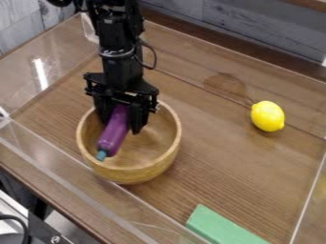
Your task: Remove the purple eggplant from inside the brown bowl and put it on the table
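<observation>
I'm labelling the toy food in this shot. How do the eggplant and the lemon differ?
The eggplant is long and purple with a bluish tip; the lemon is rounded and yellow. The eggplant leans tilted inside the bowl, while the lemon lies on the bare table. The pincer is shut on the eggplant; nothing touches the lemon. Both are small and glossy.

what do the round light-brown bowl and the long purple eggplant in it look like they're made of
The round light-brown bowl looks like wood with a matte finish: thick walls and faint grain lines show. The long purple eggplant looks like moulded plastic or rubber, probably a toy: its skin is smooth, evenly coloured and slightly glossy. Neither is certain from this view.
</observation>
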